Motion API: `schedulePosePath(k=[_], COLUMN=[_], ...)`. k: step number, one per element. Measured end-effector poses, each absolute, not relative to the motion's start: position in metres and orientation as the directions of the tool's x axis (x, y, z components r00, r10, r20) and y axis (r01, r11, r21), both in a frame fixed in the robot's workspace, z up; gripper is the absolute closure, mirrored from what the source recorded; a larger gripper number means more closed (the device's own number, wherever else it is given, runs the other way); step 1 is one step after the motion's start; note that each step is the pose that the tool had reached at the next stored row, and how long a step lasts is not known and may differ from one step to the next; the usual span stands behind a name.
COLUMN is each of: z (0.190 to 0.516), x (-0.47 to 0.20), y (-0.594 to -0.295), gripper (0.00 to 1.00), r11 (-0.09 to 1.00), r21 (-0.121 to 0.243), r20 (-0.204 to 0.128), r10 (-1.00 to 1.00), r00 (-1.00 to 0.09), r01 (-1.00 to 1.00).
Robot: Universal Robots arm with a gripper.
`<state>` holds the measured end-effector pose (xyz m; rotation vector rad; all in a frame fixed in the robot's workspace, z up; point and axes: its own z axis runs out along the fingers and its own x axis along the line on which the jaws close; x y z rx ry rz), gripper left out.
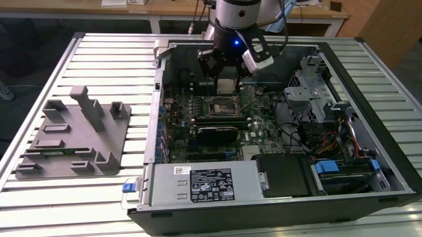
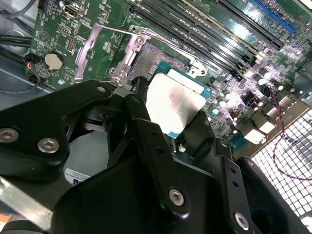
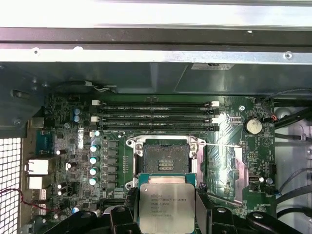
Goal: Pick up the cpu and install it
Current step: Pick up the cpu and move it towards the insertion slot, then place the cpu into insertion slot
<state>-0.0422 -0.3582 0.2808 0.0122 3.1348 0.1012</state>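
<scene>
Holding the cpu (image 3: 166,204) clamped flat in my pincer (image 3: 166,222), I should keep it level and squared with the open socket (image 3: 163,160) just ahead of the pincer.

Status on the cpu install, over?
Gripper shut on cpu. Cpu held over motherboard, not yet in socket. Socket open, empty, nothing blocking.

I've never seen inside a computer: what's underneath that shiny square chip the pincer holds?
Below the cpu, gripped in the pincer, lies the green motherboard, with the open, empty socket close by. The patch of board directly beneath is hidden by the chip itself.
</scene>
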Motion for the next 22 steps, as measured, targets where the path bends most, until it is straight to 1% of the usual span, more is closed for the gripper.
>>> schedulePosePath(k=[22], z=[0.2747], x=[-0.0393], y=[-0.3556], gripper=[0.45], r11=[0.998], r21=[0.063], r20=[-0.005], r10=[0.008], r00=[-1.000], r01=[0.008])
